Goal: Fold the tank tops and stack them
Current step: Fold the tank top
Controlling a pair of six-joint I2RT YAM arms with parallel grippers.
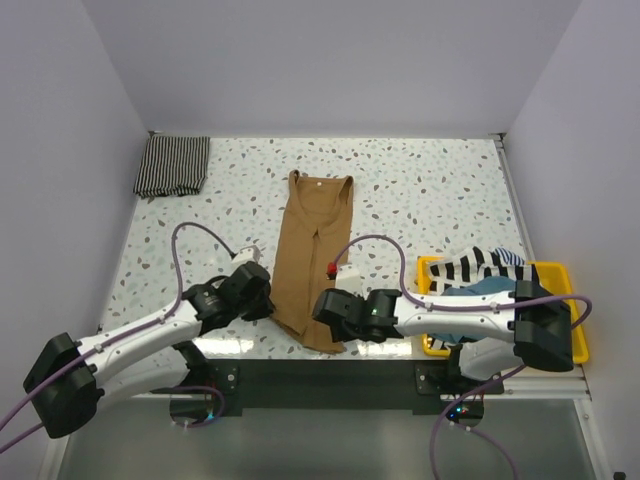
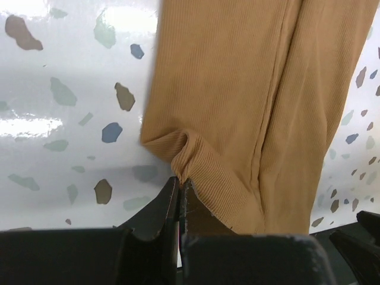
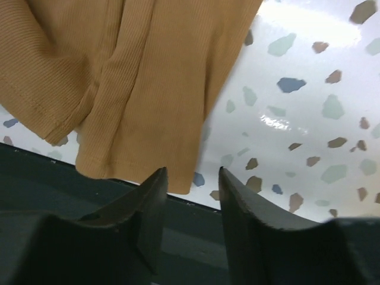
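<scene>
Tan tank top: it lies in the middle of the surface, folded into a long thin strip. It runs from far to near, and its near end reaches the near edge of the surface.
Left end effector: it is at the near left corner of the tan tank top. Its two fingers are squeezed tight together on the hem there, and the cloth bunches up in a little fold at the tips.
Right end effector: it is at the near right corner of the same top. Its fingers stand apart with a gap between them. The cloth corner lies just past the tips, and nothing is pinched.
Thin-striped tank top: it is folded flat in the far left corner, well apart from the arms.
Yellow bin: it sits at the near right side of the surface.
Broad-striped tank top: it is heaped in the bin and hangs over the far rim.
Blue top: it is in the bin, under the broad-striped one.
Surface: it is white with small colored specks.
</scene>
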